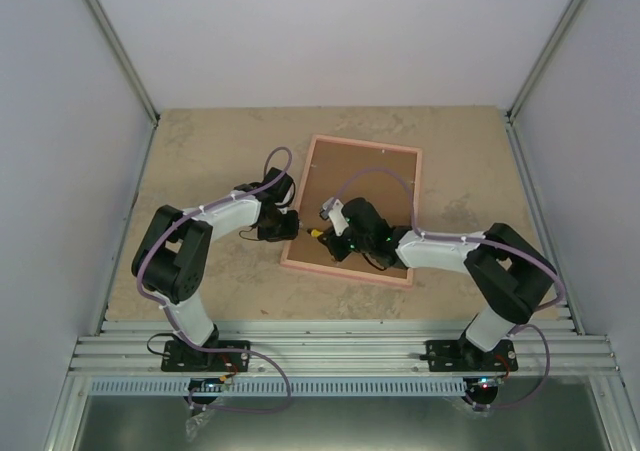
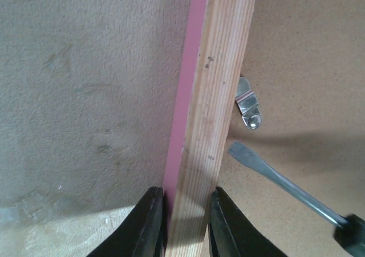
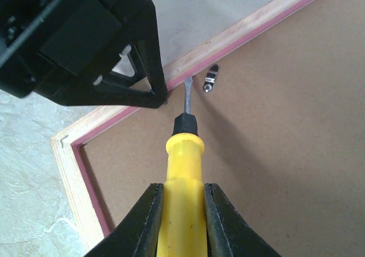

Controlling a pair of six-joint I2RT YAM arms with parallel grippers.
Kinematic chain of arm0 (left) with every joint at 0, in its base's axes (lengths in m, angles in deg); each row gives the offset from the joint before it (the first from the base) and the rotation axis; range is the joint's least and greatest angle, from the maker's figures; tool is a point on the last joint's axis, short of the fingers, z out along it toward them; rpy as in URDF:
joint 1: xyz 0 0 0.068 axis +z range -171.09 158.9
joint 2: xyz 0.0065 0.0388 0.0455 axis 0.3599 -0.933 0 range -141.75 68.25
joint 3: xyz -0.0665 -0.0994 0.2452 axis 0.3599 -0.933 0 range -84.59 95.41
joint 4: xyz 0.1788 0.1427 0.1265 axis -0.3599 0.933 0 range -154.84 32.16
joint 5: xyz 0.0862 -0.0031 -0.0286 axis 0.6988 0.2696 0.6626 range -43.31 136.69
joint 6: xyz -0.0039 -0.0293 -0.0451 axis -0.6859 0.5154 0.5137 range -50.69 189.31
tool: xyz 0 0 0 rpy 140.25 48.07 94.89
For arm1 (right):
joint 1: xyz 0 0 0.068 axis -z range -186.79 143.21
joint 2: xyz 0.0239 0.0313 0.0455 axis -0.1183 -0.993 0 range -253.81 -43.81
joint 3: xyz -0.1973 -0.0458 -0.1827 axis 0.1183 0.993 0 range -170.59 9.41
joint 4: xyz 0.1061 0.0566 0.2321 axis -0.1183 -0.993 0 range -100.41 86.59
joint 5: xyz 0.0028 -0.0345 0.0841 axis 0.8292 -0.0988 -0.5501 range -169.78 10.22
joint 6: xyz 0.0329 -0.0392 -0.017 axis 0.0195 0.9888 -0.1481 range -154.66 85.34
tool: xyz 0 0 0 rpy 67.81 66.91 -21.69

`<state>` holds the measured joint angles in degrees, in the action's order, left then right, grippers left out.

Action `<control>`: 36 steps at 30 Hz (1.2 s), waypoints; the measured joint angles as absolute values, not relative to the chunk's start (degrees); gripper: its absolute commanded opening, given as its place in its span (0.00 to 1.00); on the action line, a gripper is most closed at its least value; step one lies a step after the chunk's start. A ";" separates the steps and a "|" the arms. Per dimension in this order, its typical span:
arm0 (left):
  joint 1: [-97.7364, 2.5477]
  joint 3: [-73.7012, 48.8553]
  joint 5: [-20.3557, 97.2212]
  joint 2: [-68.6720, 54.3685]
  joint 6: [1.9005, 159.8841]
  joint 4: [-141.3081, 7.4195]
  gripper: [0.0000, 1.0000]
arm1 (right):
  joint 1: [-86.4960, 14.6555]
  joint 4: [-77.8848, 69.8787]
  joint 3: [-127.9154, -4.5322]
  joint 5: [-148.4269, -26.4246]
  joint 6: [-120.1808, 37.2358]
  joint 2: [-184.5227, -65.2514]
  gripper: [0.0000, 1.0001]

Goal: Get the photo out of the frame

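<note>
The pink frame point(image 1: 421, 176) lies face down in the middle of the table, its brown backing board point(image 1: 365, 171) facing up. The photo is hidden under the board. My left gripper point(image 1: 290, 226) is shut on the frame's left rail point(image 2: 219, 86), one finger on each side point(image 2: 185, 197). My right gripper point(image 1: 335, 239) is shut on a yellow-handled screwdriver point(image 3: 183, 166). Its flat blade point(image 2: 268, 174) lies over the board, the tip just short of a small metal clip point(image 2: 248, 106) by the rail. The clip also shows in the right wrist view point(image 3: 211, 77).
The table is beige stone-patterned point(image 1: 210, 161), with grey walls on three sides. The left gripper's black body point(image 3: 85, 40) fills the upper left of the right wrist view, close to the blade. The frame's near left corner point(image 3: 63, 140) shows there too.
</note>
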<state>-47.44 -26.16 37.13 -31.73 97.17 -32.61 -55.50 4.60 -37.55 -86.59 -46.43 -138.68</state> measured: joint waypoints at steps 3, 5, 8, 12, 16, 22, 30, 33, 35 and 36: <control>-47.44 -26.16 37.13 -31.73 97.17 -32.59 0.11 | -55.59 4.41 -37.57 -86.64 -46.45 -139.73 0.00; -47.44 -26.16 37.13 -31.73 97.17 -32.59 0.11 | -55.59 4.69 -37.66 -86.59 -46.47 -140.10 0.00; -47.44 -26.16 37.13 -31.73 97.17 -32.59 0.11 | -55.59 4.71 -37.90 -86.09 -46.56 -140.32 0.00; -47.44 -26.16 37.11 -31.73 97.17 -32.61 0.11 | -55.59 4.97 -38.64 -84.93 -47.08 -141.12 0.00; -47.44 -26.16 37.11 -31.73 97.15 -32.61 0.11 | -55.83 4.93 -39.12 -83.86 -47.67 -141.50 0.00; -47.47 -26.16 37.11 -31.73 97.17 -32.61 0.10 | -56.14 5.00 -39.60 -82.18 -48.07 -141.91 0.00; -47.47 -26.16 37.18 -31.69 97.17 -32.61 0.09 | -56.00 4.45 -39.60 -79.10 -47.74 -141.85 0.01; -47.44 -26.16 37.18 -31.69 97.17 -32.61 0.09 | -56.00 3.86 -39.63 -78.90 -47.11 -141.58 0.00; -47.47 -26.18 37.20 -31.69 97.17 -32.61 0.09 | -56.00 3.40 -39.63 -78.92 -46.58 -141.36 0.00; -47.47 -26.18 37.20 -31.69 97.19 -32.61 0.09 | -56.00 3.16 -39.65 -78.99 -46.34 -141.23 0.00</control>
<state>-47.47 -26.18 37.20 -31.69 97.19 -32.61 -56.00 3.16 -39.65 -78.99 -46.34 -141.23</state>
